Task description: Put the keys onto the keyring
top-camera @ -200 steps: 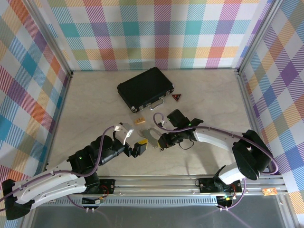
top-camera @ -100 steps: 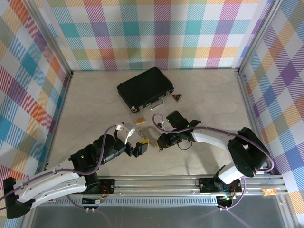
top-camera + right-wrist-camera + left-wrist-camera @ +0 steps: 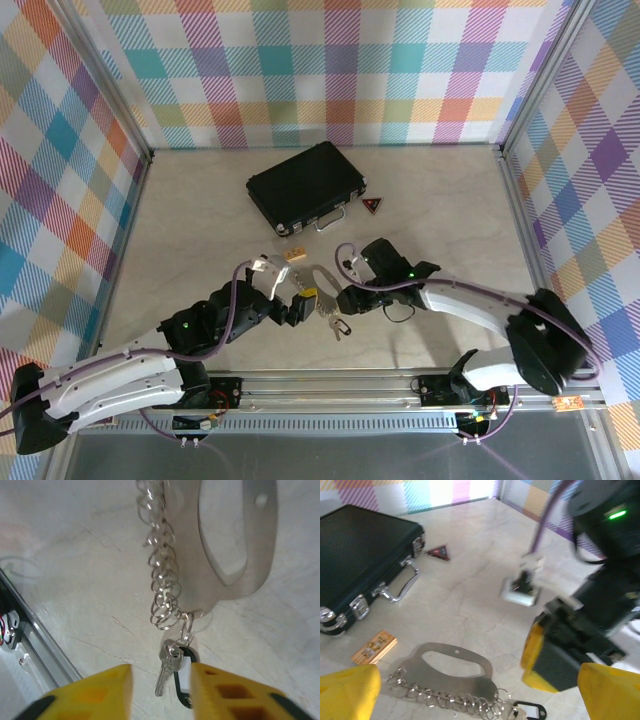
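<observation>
The keyring [image 3: 318, 280] is a flat silver plate [image 3: 447, 682] with a handle cut-out and a row of small split rings [image 3: 161, 575] along one edge. It lies flat on the table. One silver key [image 3: 170, 660] with a black-framed tag [image 3: 183, 686] hangs from the end ring [image 3: 186, 630] and rests on the table [image 3: 338, 326]. My right gripper [image 3: 162, 682] hovers over the key, open, its yellow fingers [image 3: 100, 695] on either side without touching it. My left gripper [image 3: 480, 695] stands wide open just short of the plate, holding nothing.
A black case [image 3: 303, 185] lies at the back, with a red triangle [image 3: 373, 205] to its right. A small tan block [image 3: 294, 256] sits just behind the plate. The metal rail [image 3: 330, 385] runs along the near edge. Plaid walls enclose the table.
My right gripper has opened and let go of the key, which now lies on the table. The right arm shifted slightly to the right. The left gripper shifted closer to the plate.
</observation>
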You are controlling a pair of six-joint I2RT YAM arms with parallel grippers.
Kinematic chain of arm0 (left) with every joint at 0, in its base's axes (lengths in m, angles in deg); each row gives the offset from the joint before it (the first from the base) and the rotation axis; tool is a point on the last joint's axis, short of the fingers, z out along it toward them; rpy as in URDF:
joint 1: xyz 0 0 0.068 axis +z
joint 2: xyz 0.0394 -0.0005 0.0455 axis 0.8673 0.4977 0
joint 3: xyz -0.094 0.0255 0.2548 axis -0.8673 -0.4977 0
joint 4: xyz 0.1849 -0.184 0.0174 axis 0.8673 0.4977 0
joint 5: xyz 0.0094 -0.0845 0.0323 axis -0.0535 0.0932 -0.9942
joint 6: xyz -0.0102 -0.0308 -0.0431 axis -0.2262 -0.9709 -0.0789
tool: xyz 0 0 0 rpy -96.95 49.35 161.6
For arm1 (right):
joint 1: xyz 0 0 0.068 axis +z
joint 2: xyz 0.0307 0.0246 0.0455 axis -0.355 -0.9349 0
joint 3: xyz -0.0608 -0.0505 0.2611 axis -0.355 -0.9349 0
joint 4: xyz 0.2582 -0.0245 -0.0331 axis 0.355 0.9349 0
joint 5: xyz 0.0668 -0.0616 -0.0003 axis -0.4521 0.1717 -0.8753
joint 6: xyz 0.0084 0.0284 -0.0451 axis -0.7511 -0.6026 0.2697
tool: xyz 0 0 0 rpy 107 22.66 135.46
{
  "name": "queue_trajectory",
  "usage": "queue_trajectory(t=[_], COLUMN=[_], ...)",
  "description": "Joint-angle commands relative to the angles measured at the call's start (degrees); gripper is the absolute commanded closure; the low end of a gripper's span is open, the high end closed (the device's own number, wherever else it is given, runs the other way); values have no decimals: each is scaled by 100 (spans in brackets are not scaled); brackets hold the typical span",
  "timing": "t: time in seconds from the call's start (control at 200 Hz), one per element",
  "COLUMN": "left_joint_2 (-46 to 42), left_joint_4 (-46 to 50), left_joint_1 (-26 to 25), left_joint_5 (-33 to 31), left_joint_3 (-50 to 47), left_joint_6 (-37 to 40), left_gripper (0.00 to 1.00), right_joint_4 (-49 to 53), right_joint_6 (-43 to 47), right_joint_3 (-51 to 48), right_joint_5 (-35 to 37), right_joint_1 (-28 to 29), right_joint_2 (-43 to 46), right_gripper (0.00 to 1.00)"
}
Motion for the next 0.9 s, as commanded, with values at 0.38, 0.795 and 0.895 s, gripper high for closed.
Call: queue_trajectory(t=[0.38,0.795,0.895], left_joint_2=[547,808,979], left_joint_4=[-514,-971,-1131], left_joint_1=[918,2321,2439], left_joint_5=[-1561,-2084,-2381], left_joint_3=[96,-304,-399], left_joint_6=[-363,-76,67], left_gripper=[0,0,0], right_joint_4=[92,-767,-1486], right_joint_6=[467,522,752], right_joint_3=[-311,-1092,-1487], right_joint_5=[2368,5184,5529], right_joint_1=[-721,-1057,-1174], right_joint_2=[2369,3242,3402], right_gripper=[1,1,1])
